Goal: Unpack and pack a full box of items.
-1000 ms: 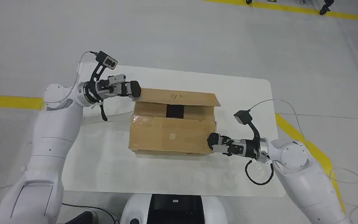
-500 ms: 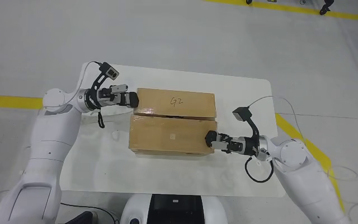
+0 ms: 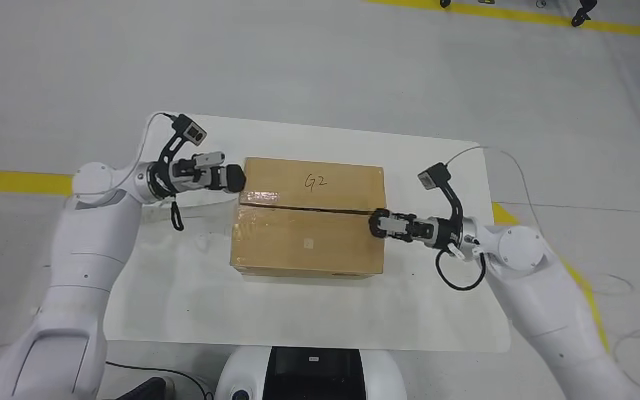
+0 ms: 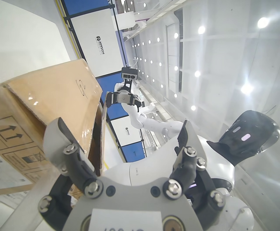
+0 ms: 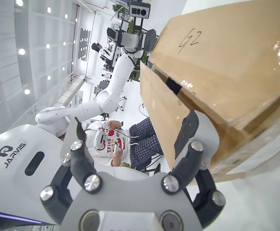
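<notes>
Our left gripper sits with fingers spread at the left end of the cardboard box, beside the pen-marked far flap. Our right gripper, fingers likewise apart, is at the right end. We see both top flaps folded down; the box stands mid-table.

Grey floor w/ yellow tape lines at left & far side. White table, rounded corners. White ceiling w/ round spot lights; blue wall w/ white panels.
</notes>
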Available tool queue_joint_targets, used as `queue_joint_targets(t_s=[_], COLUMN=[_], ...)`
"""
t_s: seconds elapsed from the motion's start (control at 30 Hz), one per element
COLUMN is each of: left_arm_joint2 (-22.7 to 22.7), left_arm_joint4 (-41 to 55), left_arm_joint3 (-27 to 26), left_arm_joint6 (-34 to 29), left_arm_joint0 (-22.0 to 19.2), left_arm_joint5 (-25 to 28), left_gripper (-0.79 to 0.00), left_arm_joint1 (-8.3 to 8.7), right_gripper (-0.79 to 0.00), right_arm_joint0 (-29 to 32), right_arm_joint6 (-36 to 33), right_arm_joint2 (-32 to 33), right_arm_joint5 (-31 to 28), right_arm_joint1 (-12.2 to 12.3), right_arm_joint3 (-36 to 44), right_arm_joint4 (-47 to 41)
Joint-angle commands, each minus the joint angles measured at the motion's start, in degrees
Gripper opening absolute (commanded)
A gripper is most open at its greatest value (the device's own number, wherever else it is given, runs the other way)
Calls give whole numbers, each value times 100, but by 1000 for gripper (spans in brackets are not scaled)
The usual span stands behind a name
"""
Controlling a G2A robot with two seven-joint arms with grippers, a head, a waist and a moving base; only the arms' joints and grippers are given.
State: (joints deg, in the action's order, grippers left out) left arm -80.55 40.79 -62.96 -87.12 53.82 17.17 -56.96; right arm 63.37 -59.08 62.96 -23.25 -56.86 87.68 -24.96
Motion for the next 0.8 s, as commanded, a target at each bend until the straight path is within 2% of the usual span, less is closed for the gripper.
queue_joint_targets(t_s=[0.0,0.33,0.7,0.77], left_arm_joint2=[-7,-52,-432,-481], left_arm_joint4=[3,-23,304,327], left_arm_joint3=[34,76,106,103], left_arm_joint6=[-5,97,268,288], left_arm_joint0=[-15,-25,66,92], left_arm_joint5=[-5,97,268,287], left_gripper=[0,0,0,0], left_arm_joint1=[7,42,115,126], right_gripper=[0,0,0,0], right_arm_joint0=[-63,-234,-230,-269], right_arm_joint6=[13,-27,-111,-115], right_arm_joint2=[-19,-114,34,33], right_arm_joint5=[52,295,460,630], right_arm_joint1=[-11,-60,-57,-65], right_arm_joint3=[-99,-358,-368,-425], right_arm_joint4=[29,126,-28,-97])
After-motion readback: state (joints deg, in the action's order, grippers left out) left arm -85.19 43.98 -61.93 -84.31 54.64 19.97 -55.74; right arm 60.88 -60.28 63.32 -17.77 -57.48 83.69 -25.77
